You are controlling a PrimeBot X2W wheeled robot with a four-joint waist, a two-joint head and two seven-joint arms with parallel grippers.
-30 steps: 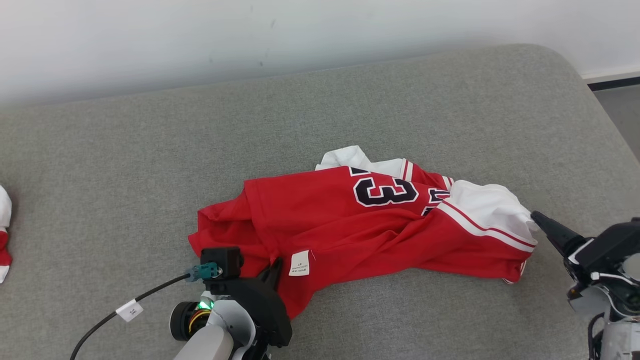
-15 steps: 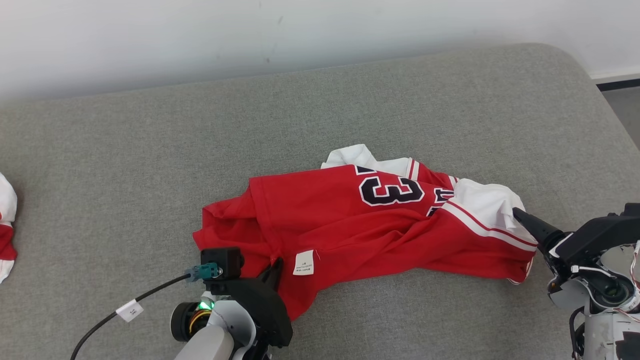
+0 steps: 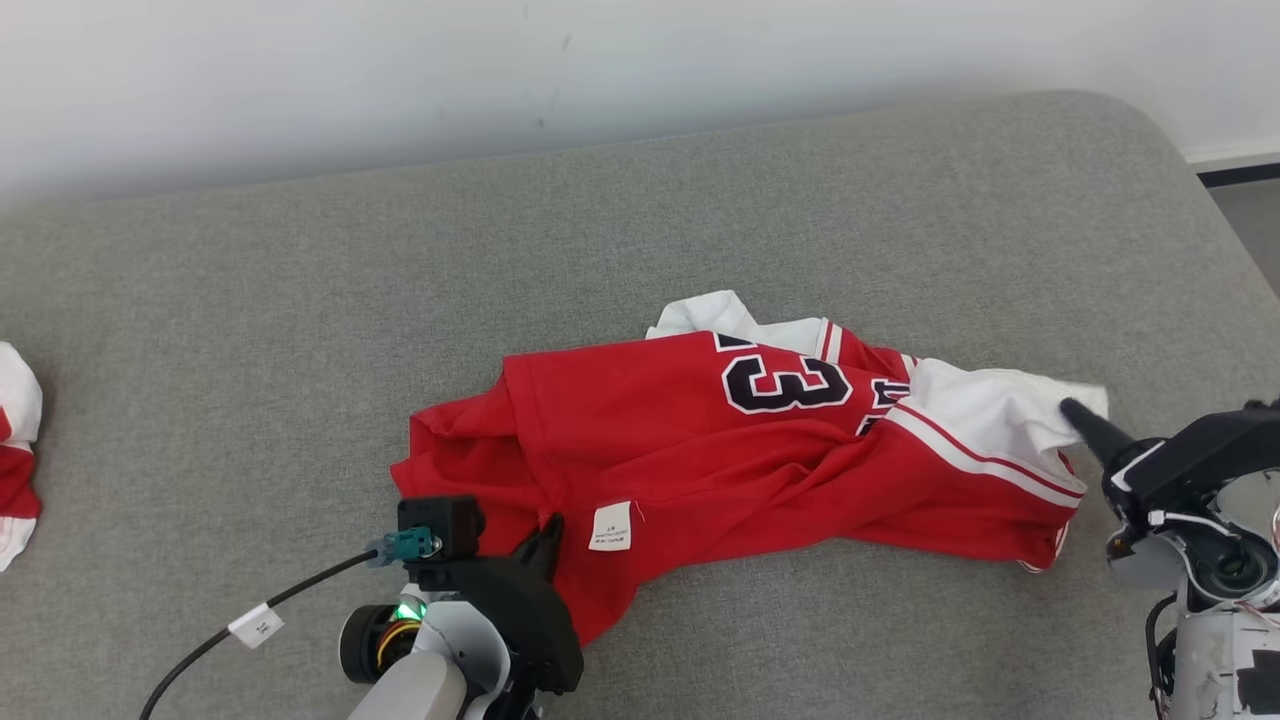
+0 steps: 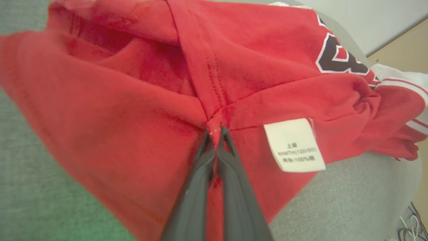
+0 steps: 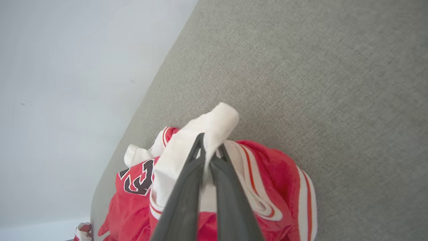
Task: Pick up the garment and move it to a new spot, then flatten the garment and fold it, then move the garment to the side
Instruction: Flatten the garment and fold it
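Note:
The garment [image 3: 700, 440] is a red jersey with white sleeves and a dark number, lying crumpled on the grey cushioned surface [image 3: 600, 230]. My left gripper [image 3: 545, 535] is shut on its red hem beside a white care label [image 3: 611, 526]; the left wrist view shows the gripper [image 4: 215, 134] pinching a red seam of the garment [image 4: 117, 100]. My right gripper [image 3: 1075, 415] is shut on the white sleeve at the garment's right end. In the right wrist view the gripper [image 5: 209, 147] pinches the white sleeve [image 5: 210, 127], which sticks up past its tips.
Another red and white cloth [image 3: 15, 450] lies at the surface's far left edge. A black cable [image 3: 250, 620] with a white tag trails from my left wrist. A white wall [image 3: 500, 60] runs behind the surface, whose right corner is rounded.
My right gripper went from open beside the white sleeve to shut on it, and the sleeve's tip is now pulled out to the right. My left gripper has stayed shut on the hem.

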